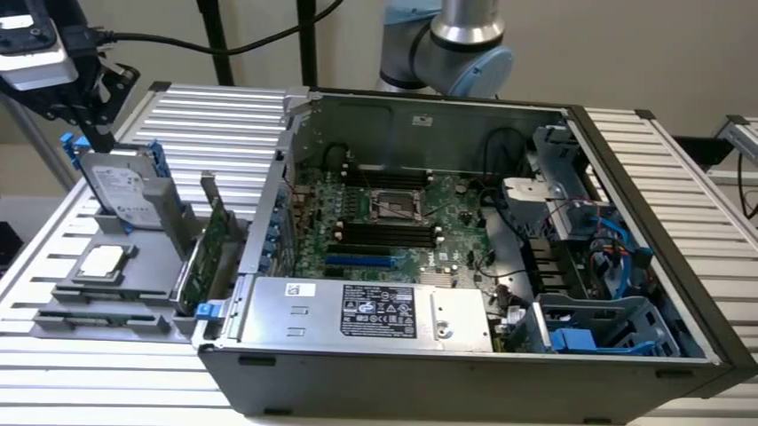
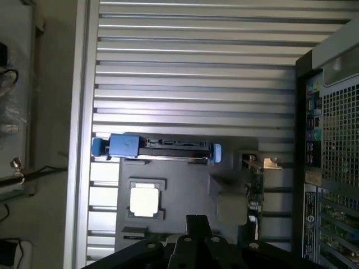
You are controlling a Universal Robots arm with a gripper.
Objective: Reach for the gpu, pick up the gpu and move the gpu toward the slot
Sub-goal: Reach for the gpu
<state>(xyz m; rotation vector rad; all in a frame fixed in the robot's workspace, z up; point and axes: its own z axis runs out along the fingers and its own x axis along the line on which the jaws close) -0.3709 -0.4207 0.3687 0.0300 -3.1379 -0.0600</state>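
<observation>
The gpu (image 1: 215,250) is a thin green card standing on edge in a grey holder (image 1: 71,315), just outside the open computer case's wall on the exterior view's left. Seen from the wrist, the gpu (image 2: 256,188) is a dark edge with its silvery bracket (image 2: 265,163) at one end. My gripper (image 1: 98,131) hangs high above the holder's far end, over the hard drive and apart from the gpu. It holds nothing; its black body (image 2: 196,241) shows in the wrist view. A blue slot (image 1: 361,263) lies on the motherboard (image 1: 391,222) inside the case.
A silver hard drive in a blue frame (image 1: 124,191) stands upright in the holder right below my gripper. A small square silver chip (image 1: 102,261) lies flat beside it. The case's power supply (image 1: 367,311) and drive cages (image 1: 592,319) crowd its near side. Ribbed aluminium table (image 1: 213,115) surrounds everything.
</observation>
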